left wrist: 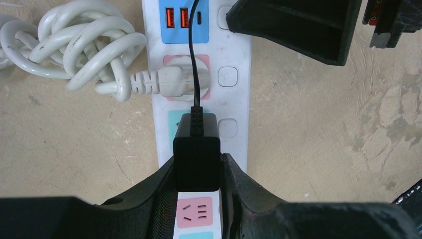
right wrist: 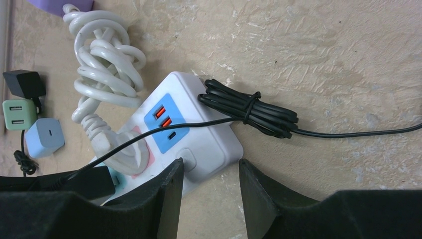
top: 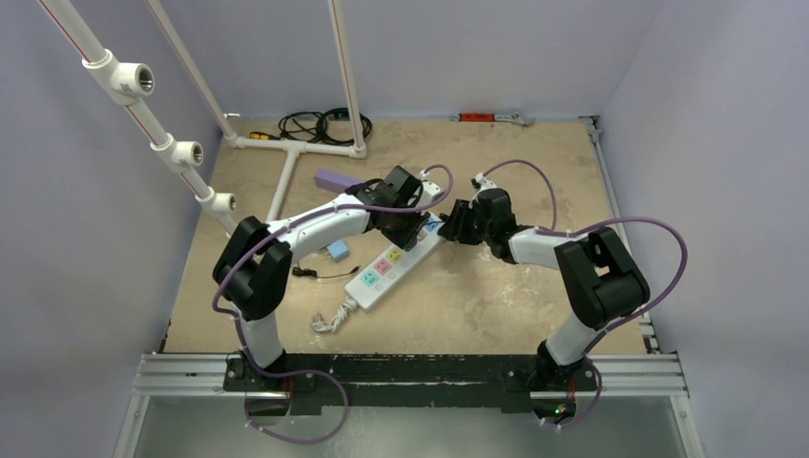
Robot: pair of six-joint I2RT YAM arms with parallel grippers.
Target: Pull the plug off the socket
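The table (top: pixel 534 286) carries the power strip (right wrist: pixel 209 144), which you see running beneath your left claw (left wrist: pixel 197 162) and on ahead of it. Your right claw (right wrist: pixel 210 172) stands partly open astride the strip's end; whether it pinches the casing cannot be told. A knotted white cord (left wrist: pixel 74 45) lies ahead-left of the left claw. That claw is clamped tight on the black plug (left wrist: pixel 196 147), which sits between its fingers over a teal outlet.

You will see white links and black joint housings on the left arm (top: pixel 320 221) at 9 o'clock and the right arm (top: pixel 536 245) at 3 o'clock; purple cables (top: pixel 686 260) loop alongside.
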